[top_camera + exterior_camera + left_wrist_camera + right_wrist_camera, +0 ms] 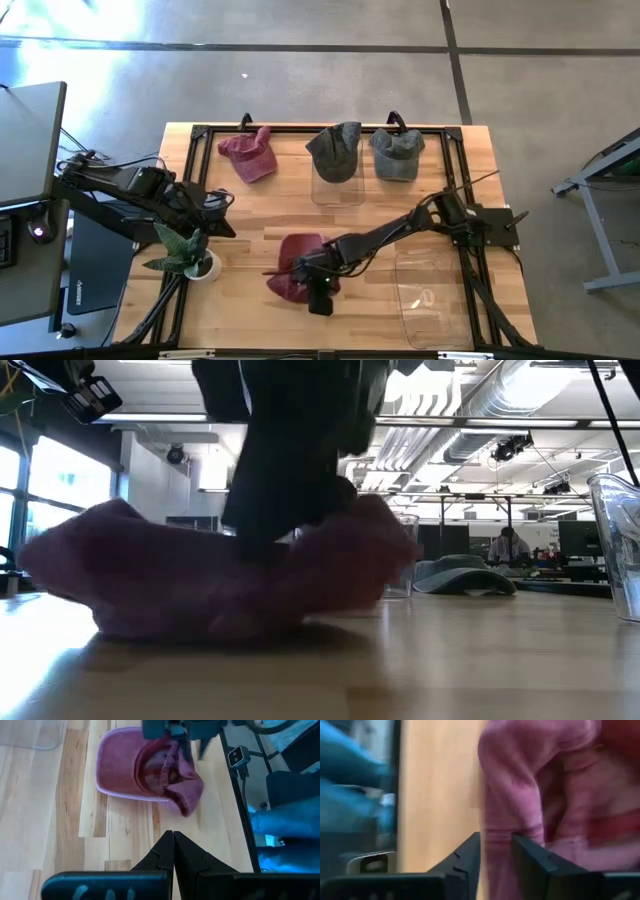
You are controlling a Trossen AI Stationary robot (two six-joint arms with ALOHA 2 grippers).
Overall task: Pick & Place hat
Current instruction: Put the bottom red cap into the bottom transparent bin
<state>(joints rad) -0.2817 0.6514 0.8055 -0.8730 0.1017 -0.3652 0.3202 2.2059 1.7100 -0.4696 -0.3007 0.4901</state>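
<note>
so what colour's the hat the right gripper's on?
Maroon hat, clearest in the left wrist view.

Light wooden plank table [250, 215] with a black metal frame, and the things laid on it.
A crumpled maroon cloth cap [292, 268] was seen near the front edge, a second maroon cap [250, 155] at the back left, two grey caps [336, 150] [397, 154] beside it, a clear plastic tray [428, 295] at front right, and a small potted green plant [188, 252] at front left.

I'm seeing soft, matt maroon cloth on the hat [292, 268], smooth pale wood planks on the table [250, 215], and clear glossy plastic on the tray [430, 295].
</note>
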